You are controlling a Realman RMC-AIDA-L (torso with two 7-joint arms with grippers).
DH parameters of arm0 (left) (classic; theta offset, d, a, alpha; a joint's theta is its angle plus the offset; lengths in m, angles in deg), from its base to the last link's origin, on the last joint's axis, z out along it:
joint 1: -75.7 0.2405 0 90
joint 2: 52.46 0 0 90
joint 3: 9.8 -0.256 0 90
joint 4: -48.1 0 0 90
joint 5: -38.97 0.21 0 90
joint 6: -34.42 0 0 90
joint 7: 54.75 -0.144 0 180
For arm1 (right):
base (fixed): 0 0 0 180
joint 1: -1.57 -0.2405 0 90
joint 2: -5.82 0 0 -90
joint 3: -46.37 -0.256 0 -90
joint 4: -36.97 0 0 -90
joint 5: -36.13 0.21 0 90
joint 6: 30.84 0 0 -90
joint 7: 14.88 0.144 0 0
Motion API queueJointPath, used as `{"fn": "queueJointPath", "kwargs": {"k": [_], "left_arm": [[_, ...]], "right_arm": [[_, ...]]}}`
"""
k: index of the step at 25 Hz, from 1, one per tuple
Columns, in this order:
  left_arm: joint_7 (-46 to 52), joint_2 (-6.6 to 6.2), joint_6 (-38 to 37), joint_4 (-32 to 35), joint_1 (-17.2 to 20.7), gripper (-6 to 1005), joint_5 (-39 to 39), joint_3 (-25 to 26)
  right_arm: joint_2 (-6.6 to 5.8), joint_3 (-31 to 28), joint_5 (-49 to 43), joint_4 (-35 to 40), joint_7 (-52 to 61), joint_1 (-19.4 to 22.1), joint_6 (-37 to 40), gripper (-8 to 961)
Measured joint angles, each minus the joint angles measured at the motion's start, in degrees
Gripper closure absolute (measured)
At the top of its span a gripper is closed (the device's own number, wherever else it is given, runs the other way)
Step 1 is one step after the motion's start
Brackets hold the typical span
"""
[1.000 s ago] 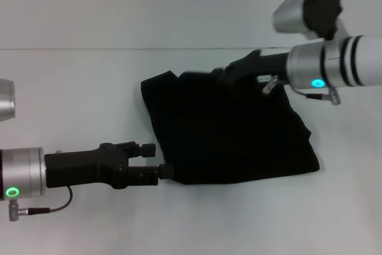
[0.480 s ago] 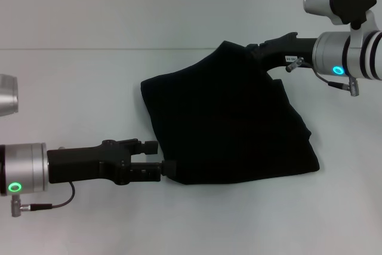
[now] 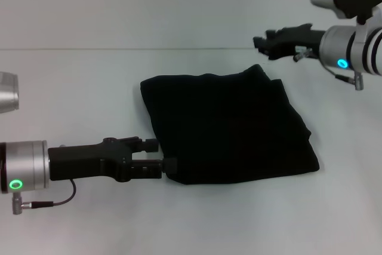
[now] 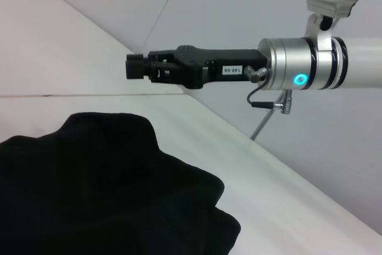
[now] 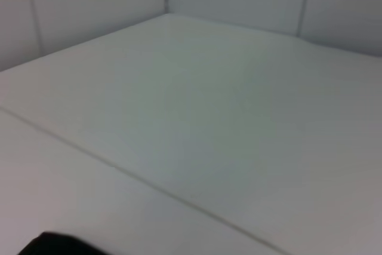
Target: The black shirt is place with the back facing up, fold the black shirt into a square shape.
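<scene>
The soft matte black cloth shirt (image 3: 230, 129) lies folded into a rough four-sided bundle at the centre of the white table (image 3: 71, 88), plain side up, its far edge rumpled and its right corner drooping outward. The black left gripper (image 3: 169, 166), lower left of frame, has its fingers spread open by the shirt's near-left corner. The black right gripper (image 3: 258, 42) hangs in the upper right, clear of the cloth; its fingers are almost pressed together.

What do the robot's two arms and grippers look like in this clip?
Both arms are silver cylinders ending in black, boxy grippers. The left gripper has a green ring light and a thin black cable at its wrist. The right gripper has a blue-green ring light, black bands, a small white label and a silver-and-black wrist camera.
</scene>
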Motion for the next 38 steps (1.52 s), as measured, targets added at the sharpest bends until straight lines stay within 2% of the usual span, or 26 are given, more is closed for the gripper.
{"fn": "queueJointPath", "kwargs": {"k": [2,5,7,10,14,18,20,24,26,38], "left_arm": [[0.3,0.00,0.0,0.0,-0.1,115,0.0,0.0],[0.4,-0.02,0.1,0.0,-0.4,115,0.0,-0.1],[0.4,-0.13,0.0,0.0,-0.6,115,0.0,-0.1],[0.4,-0.26,-0.1,0.0,-0.6,115,0.0,0.0],[0.4,-0.34,-0.2,0.0,-0.6,116,0.0,0.0],[0.4,-0.35,-0.1,0.0,-0.5,116,0.2,0.1],[0.4,-0.35,-0.2,0.0,-0.5,116,0.3,0.1],[0.4,-0.35,-0.2,0.1,-0.4,116,0.4,-0.2],[0.4,-0.35,-0.2,0.1,-0.4,116,0.4,-0.3],[0.3,-0.60,-0.2,0.2,-0.6,115,0.6,-0.4]], "right_arm": [[-0.20,-0.9,0.7,0.0,0.1,0.2,0.2,818],[-1.62,-3.0,0.9,0.8,2.5,1.3,6.5,748],[-3.40,-3.9,0.8,1.1,5.6,2.3,12.6,667],[-6.78,-4.9,0.8,0.9,11.0,4.2,23.2,544],[-10.29,-8.5,0.7,0.6,16.4,7.6,35.7,474],[-12.61,-10.2,0.5,-1.1,19.9,9.6,39.9,465],[-13.32,-10.8,0.5,-2.5,20.8,10.2,40.4,467],[-14.22,-11.0,0.3,-6.6,21.1,10.0,40.2,470],[-14.28,-10.9,0.0,-8.1,21.1,9.4,39.6,470],[-11.95,-10.7,-6.1,-12.6,21.2,5.2,35.0,477]]}}
